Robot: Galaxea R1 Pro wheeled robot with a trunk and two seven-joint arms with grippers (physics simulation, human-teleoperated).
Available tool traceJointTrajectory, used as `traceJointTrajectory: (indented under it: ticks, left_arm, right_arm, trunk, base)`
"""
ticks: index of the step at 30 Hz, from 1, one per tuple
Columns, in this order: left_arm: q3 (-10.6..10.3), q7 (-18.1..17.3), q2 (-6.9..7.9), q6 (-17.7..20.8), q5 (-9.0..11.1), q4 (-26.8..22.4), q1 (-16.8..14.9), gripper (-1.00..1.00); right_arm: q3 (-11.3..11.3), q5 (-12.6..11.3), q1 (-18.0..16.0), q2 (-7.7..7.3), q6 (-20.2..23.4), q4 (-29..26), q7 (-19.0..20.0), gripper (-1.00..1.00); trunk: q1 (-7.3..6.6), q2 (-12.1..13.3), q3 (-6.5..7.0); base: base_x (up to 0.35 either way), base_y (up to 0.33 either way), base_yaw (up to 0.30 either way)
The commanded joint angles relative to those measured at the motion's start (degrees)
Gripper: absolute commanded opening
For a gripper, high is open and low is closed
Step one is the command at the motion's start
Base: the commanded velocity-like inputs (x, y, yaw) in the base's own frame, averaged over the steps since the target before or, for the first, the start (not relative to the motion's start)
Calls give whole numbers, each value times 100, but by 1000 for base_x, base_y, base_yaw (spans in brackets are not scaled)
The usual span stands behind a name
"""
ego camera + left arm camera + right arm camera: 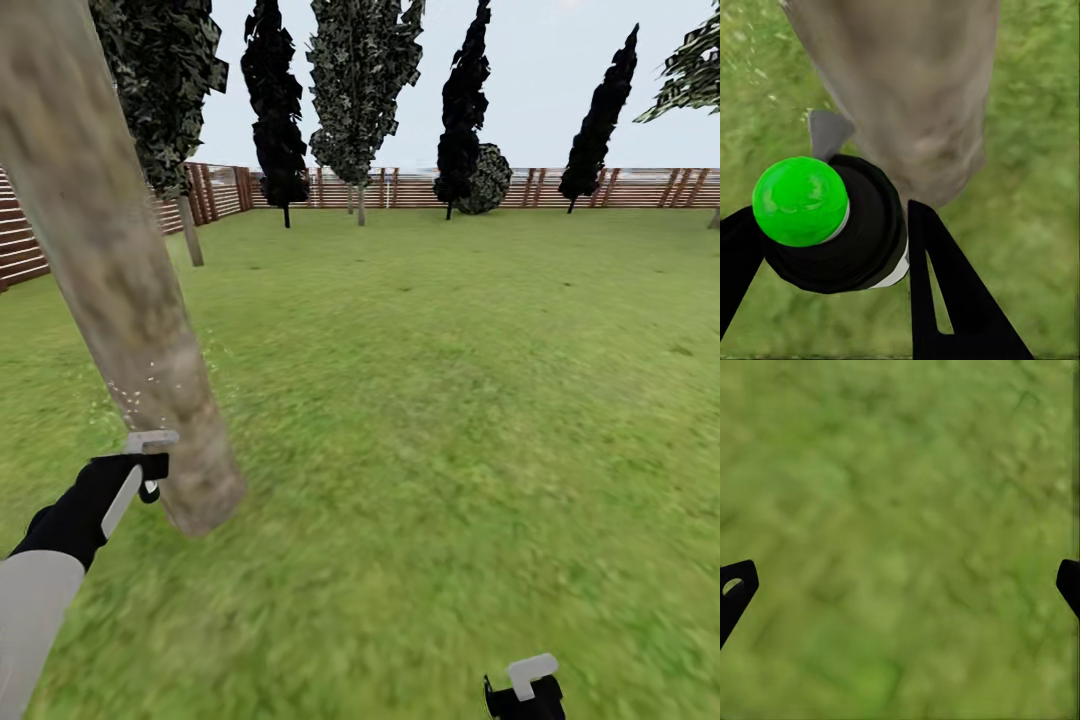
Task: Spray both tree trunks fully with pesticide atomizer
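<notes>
A thick, mottled grey-brown tree trunk (120, 290) rises from the lawn close in front of me on the left. My left gripper (145, 465) is right beside its base, shut on the pesticide atomizer (832, 232), a black bottle whose round top shows bright green. The trunk (915, 90) stands just beyond the bottle. Small white specks (130, 390) float by the bark above the gripper. My right gripper (525, 685) hangs low at the right, open over bare grass, its fingertips (735, 592) far apart.
A brown slat fence (640, 190) closes the far side and left of the lawn. Narrow black trees (275, 110) and leafy trees (360, 90) stand along it; one thin-trunked tree (190, 230) is nearer on the left. Open grass (470, 400) spreads ahead and to the right.
</notes>
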Motion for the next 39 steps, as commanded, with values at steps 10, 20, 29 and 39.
traceJointTrajectory:
  ticks: [10,20,29,39]
  left_arm:
    - [3,55,1,14,53,183,68,-100]
    - [-3,57,-42,8,49,485,163,-100]
    - [12,66,-42,7,61,479,163,-100]
    - [32,98,-42,-114,58,471,163,-100]
  right_arm:
    - [-29,68,-4,-2,-16,11,-35,100]
    - [-29,68,-4,-2,-16,12,-35,100]
    - [-25,70,-4,-2,-16,19,-35,100]
    - [-25,70,-4,7,-11,17,-35,100]
  trunk:
    - [1,-2,-5]
    - [1,-2,-5]
    - [1,-2,-5]
    - [1,-2,-5]
  base:
    - [46,-251,180]
    - [100,-249,85]
    - [218,-206,170]
    - [27,-268,133]
